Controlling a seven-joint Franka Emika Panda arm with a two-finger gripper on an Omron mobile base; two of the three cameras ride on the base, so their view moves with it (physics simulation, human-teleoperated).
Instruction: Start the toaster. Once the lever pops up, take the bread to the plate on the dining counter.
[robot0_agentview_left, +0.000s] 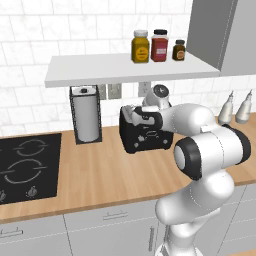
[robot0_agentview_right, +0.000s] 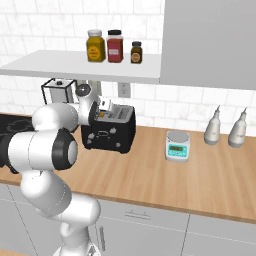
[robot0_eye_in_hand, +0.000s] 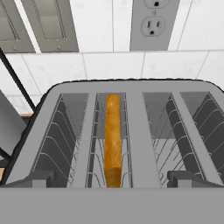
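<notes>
The black toaster stands on the wood counter against the tiled wall. From above, its grey top shows four wire-lined slots. The bread stands on edge in the second slot from the left, golden-brown crust up, sunk below the rim. My gripper hovers just above the toaster's near edge, open, its fingertips spread wide with nothing between them. In the base views the hand sits over the toaster's top. The plate and the dining counter are out of view.
A chrome paper-towel holder stands left of the toaster, a black cooktop further left. A shelf with three jars hangs close above. A small scale and two bottles sit to the right. A wall outlet is behind.
</notes>
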